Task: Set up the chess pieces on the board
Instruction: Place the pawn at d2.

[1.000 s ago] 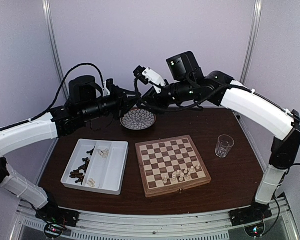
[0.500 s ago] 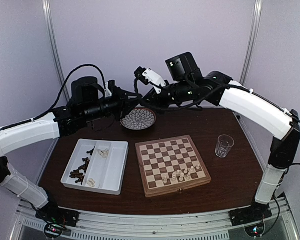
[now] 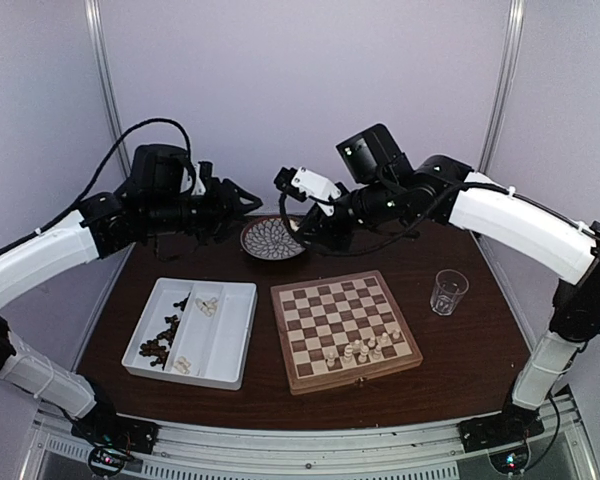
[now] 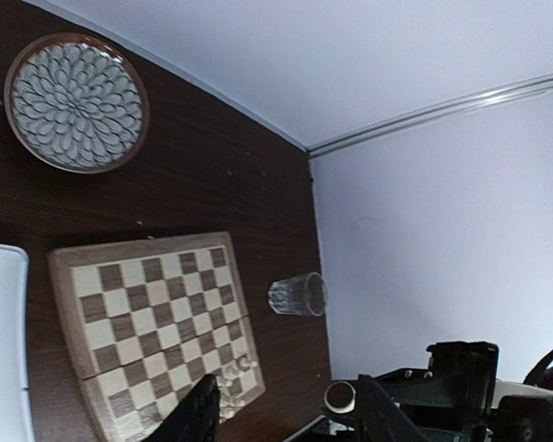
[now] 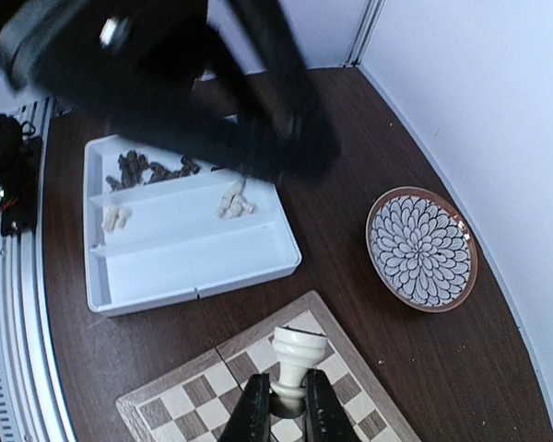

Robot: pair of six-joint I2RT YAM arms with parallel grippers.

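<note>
My right gripper [image 5: 284,405] is shut on a cream-white chess piece [image 5: 300,354], pinched at its narrow end, high above the board's [image 5: 203,396] far corner. In the top view it [image 3: 305,232] hangs near the plate. My left gripper [image 4: 290,419] is open and holds nothing. It [image 3: 242,200] hovers high at the back left, apart from the right one. The board [image 3: 330,305] carries several white pieces [image 3: 365,348] near its front right corner. Dark pieces [image 3: 160,340] and a few white pieces [image 3: 208,305] lie in the white tray [image 3: 230,340].
A round patterned plate [image 3: 273,240] sits behind the board. A clear glass [image 3: 447,291] stands to the right of the board. The left arm [image 5: 166,74] shows as a dark blur across the top of the right wrist view.
The two grippers met above the plate. The left one has opened and drawn back to the left. The right one has shut on the white piece and dropped slightly.
</note>
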